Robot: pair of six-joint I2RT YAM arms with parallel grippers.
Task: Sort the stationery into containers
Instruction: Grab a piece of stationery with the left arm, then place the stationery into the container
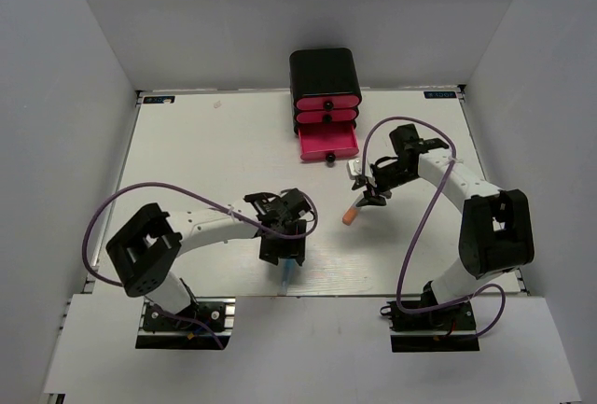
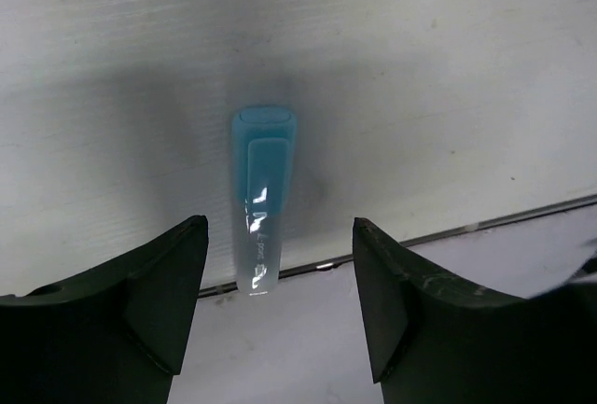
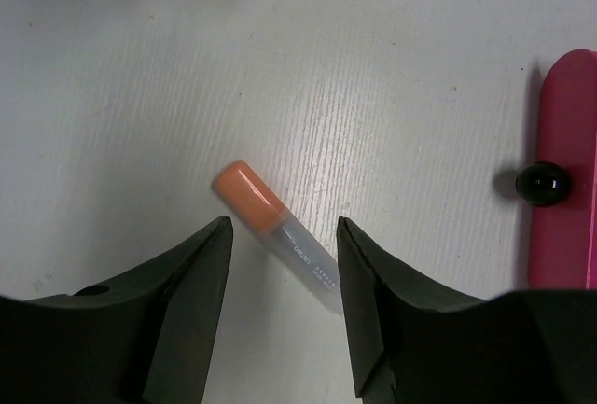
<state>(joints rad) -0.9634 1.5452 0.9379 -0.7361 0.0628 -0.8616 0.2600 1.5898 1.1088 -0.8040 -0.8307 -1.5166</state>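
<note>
A stubby orange-capped marker (image 3: 275, 220) lies slantwise on the white table between the open fingers of my right gripper (image 3: 284, 236), touching neither. In the top view the marker (image 1: 350, 216) pokes out just below that gripper (image 1: 367, 201). A light blue marker (image 2: 260, 201) lies at the table's near edge, its clear end over the edge strip, between the open fingers of my left gripper (image 2: 280, 241). The top view shows it (image 1: 284, 278) under the left gripper (image 1: 284, 257). The black cabinet (image 1: 324, 70) with pink drawers stands at the back, its bottom drawer (image 1: 328, 143) pulled out.
The open drawer's pink front (image 3: 569, 124) and black knob (image 3: 543, 183) are at the right edge of the right wrist view. The table's near edge (image 2: 485, 225) runs right by the left gripper. Grey walls surround the table.
</note>
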